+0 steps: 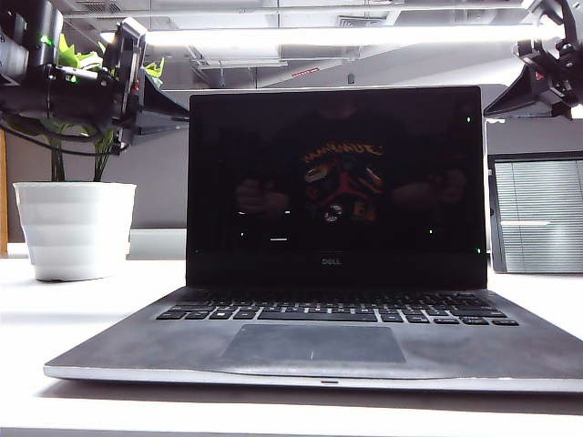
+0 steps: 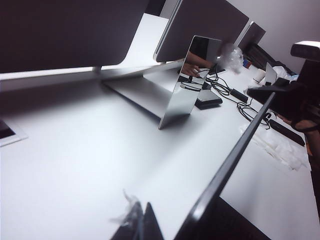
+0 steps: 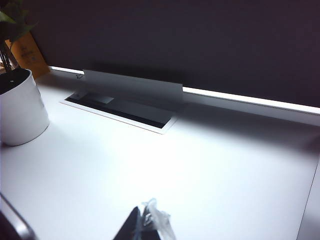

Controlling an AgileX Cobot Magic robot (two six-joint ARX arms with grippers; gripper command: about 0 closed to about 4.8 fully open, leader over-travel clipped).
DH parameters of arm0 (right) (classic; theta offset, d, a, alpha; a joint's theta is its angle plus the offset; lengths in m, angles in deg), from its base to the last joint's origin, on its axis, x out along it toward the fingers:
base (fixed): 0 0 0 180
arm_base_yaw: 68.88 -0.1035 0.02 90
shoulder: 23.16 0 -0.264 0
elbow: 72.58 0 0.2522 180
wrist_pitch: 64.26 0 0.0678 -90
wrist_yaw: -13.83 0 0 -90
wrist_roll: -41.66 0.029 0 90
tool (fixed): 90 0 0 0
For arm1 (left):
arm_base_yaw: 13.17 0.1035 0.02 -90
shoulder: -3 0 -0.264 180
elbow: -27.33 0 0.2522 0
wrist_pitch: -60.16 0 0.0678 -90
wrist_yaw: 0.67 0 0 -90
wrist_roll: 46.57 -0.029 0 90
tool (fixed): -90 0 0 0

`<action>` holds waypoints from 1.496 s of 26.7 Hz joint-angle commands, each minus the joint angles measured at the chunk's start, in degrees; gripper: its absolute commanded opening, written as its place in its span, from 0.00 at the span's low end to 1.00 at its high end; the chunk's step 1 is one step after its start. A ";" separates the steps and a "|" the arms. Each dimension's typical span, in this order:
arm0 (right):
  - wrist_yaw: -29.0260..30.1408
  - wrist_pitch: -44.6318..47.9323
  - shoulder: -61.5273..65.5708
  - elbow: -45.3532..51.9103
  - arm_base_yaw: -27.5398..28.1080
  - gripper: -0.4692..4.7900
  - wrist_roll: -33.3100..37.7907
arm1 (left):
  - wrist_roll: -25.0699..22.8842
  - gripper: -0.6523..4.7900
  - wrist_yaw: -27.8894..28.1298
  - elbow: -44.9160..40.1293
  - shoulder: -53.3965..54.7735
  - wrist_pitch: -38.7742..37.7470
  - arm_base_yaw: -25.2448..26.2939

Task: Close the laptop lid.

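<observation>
None of the closing has been done: the laptop lid (image 1: 335,182) stands fully raised, near upright, its black screen facing the exterior camera above the keyboard deck (image 1: 319,341), which lies flat on the white surface (image 1: 27,309). The whole downward swing of the lid is left.

Arm positions:
- 2 arms hang high behind the lid, 1 at each upper corner, both well above the surface.
- The left claw (image 2: 141,220) is seen in its wrist view only as a dark tip with a scrap of clear wrapping on it. It sits just behind the lid's top edge (image 2: 235,150), which runs as a thin dark line beside it. I judge it apart from the lid, though the gap is small and contact cannot be ruled out. Its fingers are pressed together.
- The right claw (image 3: 145,225) shows likewise as 1 dark tip with clear wrapping, over bare surface, with the white plant pot (image 3: 20,110) and a cable hatch (image 3: 120,107) beyond it. It is shut too. It holds nothing visible.
- In the exterior view the left arm (image 1: 73,82) is at the lid's upper left, the right arm (image 1: 547,77) at its upper right.

Assessment: both arms appear staged behind the lid for a forward push; no push has begun.
</observation>
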 commanded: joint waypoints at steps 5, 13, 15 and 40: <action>9.70 -0.50 0.68 -0.63 -0.02 0.09 -0.20 | -0.17 0.11 -3.82 0.17 -0.22 0.15 -0.15; 15.21 -0.83 0.70 -0.63 -0.04 0.09 -0.17 | 1.16 0.11 -9.18 0.17 -0.22 0.15 -0.15; 16.70 -1.20 0.70 -0.63 -0.04 0.09 -0.15 | 2.34 0.11 -10.45 0.17 -0.24 0.17 -0.15; 26.18 -19.67 0.68 -0.59 0.04 0.09 1.31 | 11.02 0.11 -24.35 0.13 -0.22 -15.43 -0.15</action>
